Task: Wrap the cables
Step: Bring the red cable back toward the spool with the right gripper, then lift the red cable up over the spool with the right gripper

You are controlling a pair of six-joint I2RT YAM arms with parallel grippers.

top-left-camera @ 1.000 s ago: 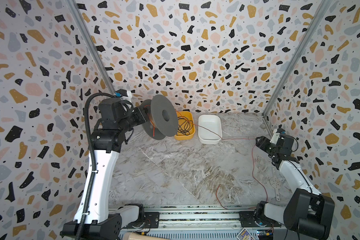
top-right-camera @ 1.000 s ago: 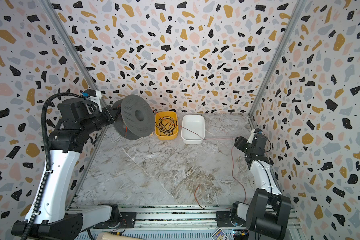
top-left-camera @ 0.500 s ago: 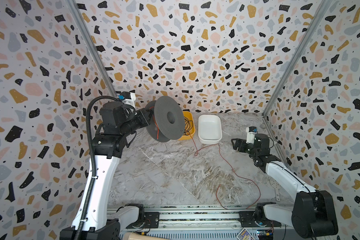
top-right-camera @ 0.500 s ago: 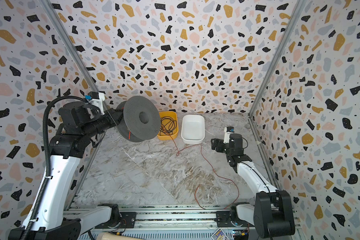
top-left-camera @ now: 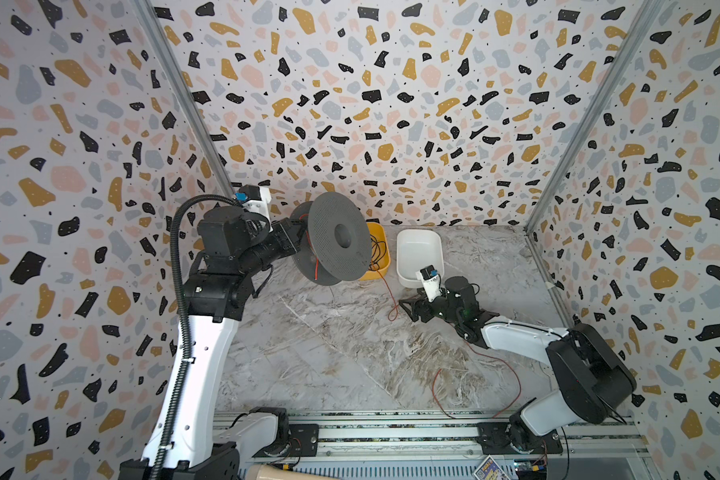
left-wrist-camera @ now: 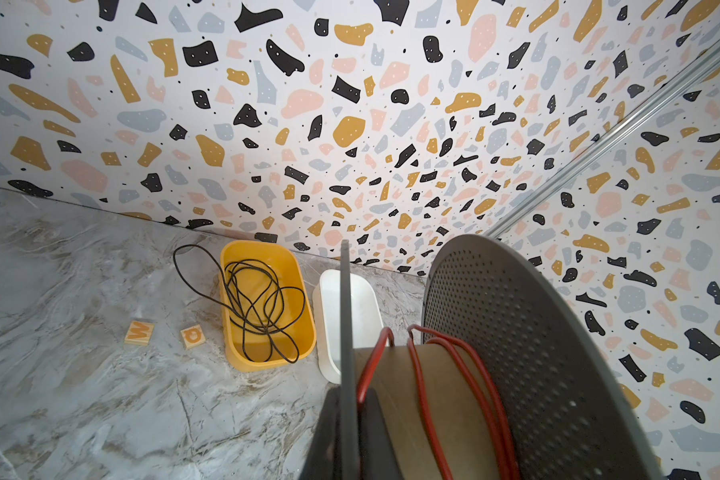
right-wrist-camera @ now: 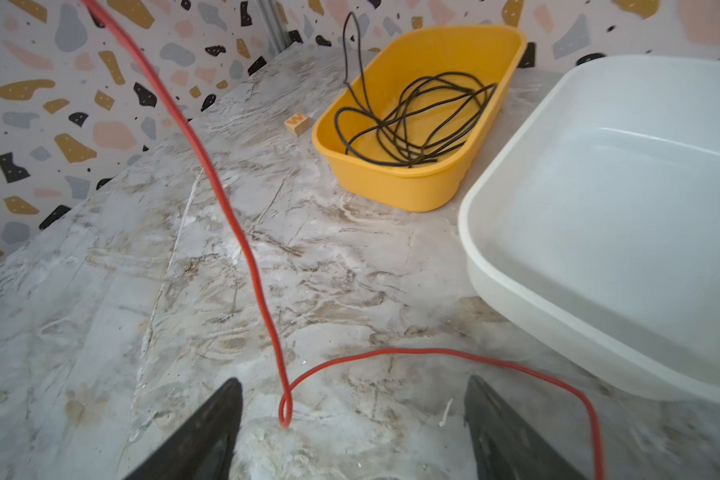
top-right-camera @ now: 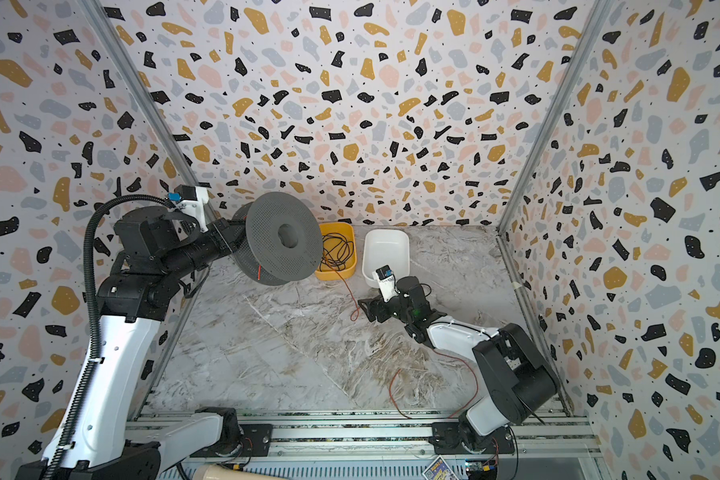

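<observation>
1. The left pincer is clamped on the near flange of the grey spool. It holds the spool clear of the worktop at the far left, flanges upright. I judge this keeps the core free to take turns as the wrist rolls
2. The red cable shows only a few turns on the brown core in the left wrist view, so the wrapping looks barely begun
3. From the spool the red cable drops to the worktop just in front of the yellow tub and kinks into a small loop. It then passes under the right arm and lies in slack curves toward the near rail, right of centre
4. The right pincer sits low over the worktop with its jaws spread wide, gripping nothing. The small loop lies between its fingers, apparently so it can take up the strand and feed it under tension
5. The yellow tub, holding a tangled black wire, and the empty white tub stand side by side at the far wall, out of the winding path
6. 2 wooden letter tiles lie just left of the yellow tub, well apart from the red cable
</observation>
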